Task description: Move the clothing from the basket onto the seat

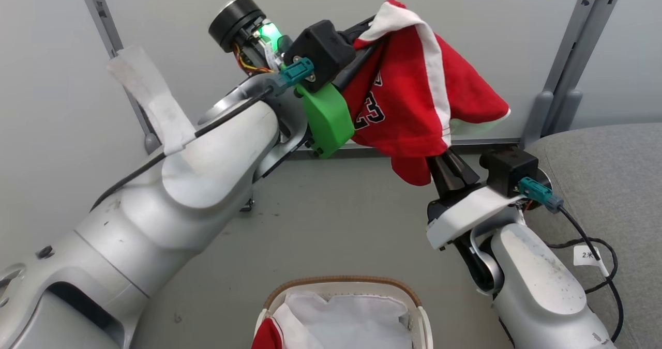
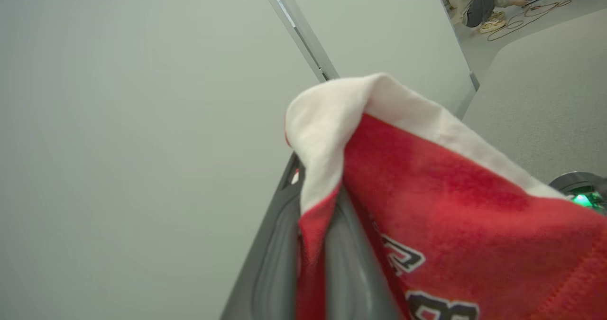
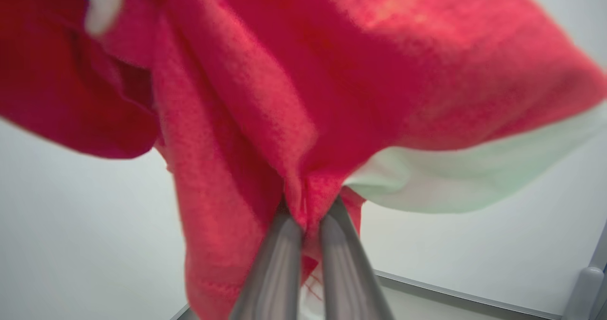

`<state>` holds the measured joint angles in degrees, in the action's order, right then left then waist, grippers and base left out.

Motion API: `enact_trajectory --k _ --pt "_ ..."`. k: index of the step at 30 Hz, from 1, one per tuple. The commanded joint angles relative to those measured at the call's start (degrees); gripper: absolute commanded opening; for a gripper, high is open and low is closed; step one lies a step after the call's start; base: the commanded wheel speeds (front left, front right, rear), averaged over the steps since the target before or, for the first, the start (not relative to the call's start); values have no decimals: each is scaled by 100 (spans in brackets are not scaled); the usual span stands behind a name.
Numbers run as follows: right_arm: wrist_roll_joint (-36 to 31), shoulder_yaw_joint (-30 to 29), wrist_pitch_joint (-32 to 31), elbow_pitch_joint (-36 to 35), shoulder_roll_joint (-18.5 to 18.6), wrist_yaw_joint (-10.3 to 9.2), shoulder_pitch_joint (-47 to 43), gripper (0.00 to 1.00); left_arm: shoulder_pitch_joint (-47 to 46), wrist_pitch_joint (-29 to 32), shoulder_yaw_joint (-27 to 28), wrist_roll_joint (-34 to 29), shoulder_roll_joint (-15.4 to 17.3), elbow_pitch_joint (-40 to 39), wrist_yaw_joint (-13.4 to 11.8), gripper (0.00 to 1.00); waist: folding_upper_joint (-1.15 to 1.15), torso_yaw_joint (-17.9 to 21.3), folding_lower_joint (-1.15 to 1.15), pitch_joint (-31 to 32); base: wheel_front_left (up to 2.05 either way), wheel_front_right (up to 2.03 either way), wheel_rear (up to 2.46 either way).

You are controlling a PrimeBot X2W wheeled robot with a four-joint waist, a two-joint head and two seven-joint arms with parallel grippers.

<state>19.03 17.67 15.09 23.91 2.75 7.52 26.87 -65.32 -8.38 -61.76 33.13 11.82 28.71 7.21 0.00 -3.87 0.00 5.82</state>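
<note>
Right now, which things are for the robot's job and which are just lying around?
For the job: red jersey held up, basket, more red clothing in it, grey seat.
Just there: black cable, wall posts, person far off.

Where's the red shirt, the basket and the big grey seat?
red shirt [image 1: 403,75], head view, red front above the number.
basket [image 1: 336,278], head view, its brown woven rim.
grey seat [image 1: 610,173], head view, its bare top.
</note>
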Motion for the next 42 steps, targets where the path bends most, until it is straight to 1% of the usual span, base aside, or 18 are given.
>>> enact_trajectory --k 1,7,10,11,12,14,15,16,17,26,33,42 --pt "-46 4 12 -48 25 -6 56 0 173 -5 21 95 59 57 -35 0 0 20 0 -20 0 0 0" --pt "-164 -121 12 -134 25 -6 -30 0 681 -69 115 399 234 310 -138 0 0 106 0 -105 0 0 0" --pt "-236 -281 12 -157 26 -6 -52 0 1037 -131 182 604 278 481 -172 0 0 155 0 -154 0 0 0" --pt "-268 -328 12 -157 25 -6 -52 0 1134 -159 207 684 277 515 -184 2 0 168 0 -169 0 0 0" --pt "-301 -371 12 -151 22 -6 -49 0 1271 -198 237 782 269 561 -180 17 0 182 0 -186 0 0 0" --pt "-359 -465 12 -129 24 -6 -40 0 1500 -300 283 878 260 605 -215 29 0 202 0 -215 0 0 0" --pt "-391 -532 12 -123 26 -6 -33 0 1607 -351 310 921 250 617 -233 45 0 209 0 -229 0 0 0" --pt "-422 -612 12 -120 28 -6 -25 0 1743 -401 340 997 224 625 -237 89 0 218 0 -244 0 0 0" --pt "-459 -668 12 -115 26 -6 -16 0 1857 -438 363 1067 202 627 -241 100 0 224 0 -259 0 0 0" --pt "-913 -1173 12 -152 24 -6 66 0 2846 -655 607 1361 81 423 -324 100 0 311 0 -361 0 0 0" --pt "-1120 -1534 12 -193 24 -6 -21 0 3549 -686 852 1250 73 41 -458 100 0 379 0 -399 0 0 0" --pt "-1277 -1676 12 -258 23 -6 -183 0 4326 -677 1303 974 14 -443 -516 100 0 501 0 -411 0 0 0"
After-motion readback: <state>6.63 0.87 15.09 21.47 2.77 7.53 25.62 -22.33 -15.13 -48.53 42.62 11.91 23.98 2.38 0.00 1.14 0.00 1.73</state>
